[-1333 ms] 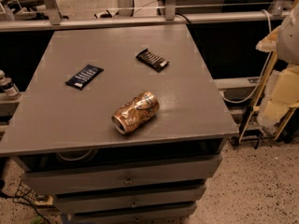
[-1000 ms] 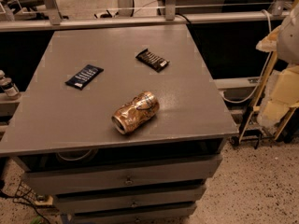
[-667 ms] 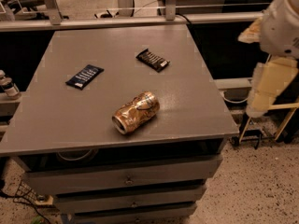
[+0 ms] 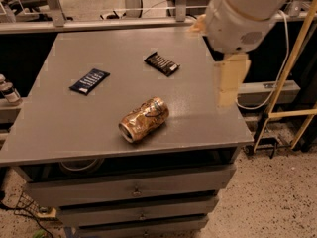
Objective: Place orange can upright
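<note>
The orange can [image 4: 143, 119] lies on its side near the front middle of the grey table [image 4: 54, 128]. Its round end faces the front left. It is shiny orange-copper with pale markings and looks dented. My gripper [image 4: 230, 81] hangs below the large white arm joint [image 4: 237, 14] over the table's right edge. It is to the right of the can, above it and well apart from it, and it holds nothing that I can see.
Two flat dark snack wrappers lie behind the can, one at the left [image 4: 89, 81] and one at the middle back [image 4: 162, 63]. Drawers [image 4: 133, 190] sit under the table. A yellow frame [image 4: 297, 58] and a cable stand at the right. A small bottle [image 4: 7, 90] is at the left edge.
The arm has swung in from the right edge of the view to above the table's right edge. The can and wrappers have not moved.
</note>
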Controlling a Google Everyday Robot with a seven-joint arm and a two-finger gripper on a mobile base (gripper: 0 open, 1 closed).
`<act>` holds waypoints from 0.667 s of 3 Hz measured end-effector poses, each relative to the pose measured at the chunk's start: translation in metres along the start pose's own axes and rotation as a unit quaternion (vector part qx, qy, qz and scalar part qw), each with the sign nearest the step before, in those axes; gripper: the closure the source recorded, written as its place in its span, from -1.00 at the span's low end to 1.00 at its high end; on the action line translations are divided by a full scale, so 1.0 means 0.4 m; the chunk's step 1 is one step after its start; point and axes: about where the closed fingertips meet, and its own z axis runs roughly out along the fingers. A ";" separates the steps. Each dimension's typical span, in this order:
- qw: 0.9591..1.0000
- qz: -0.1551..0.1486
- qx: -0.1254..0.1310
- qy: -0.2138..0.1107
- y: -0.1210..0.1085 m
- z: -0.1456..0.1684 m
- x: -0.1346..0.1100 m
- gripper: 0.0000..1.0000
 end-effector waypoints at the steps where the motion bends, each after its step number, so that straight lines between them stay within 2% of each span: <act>1: 0.994 -0.091 -0.038 -0.043 0.027 0.068 -0.128 -1.00; 2: 0.993 -0.105 -0.039 -0.049 0.029 0.070 -0.143 -1.00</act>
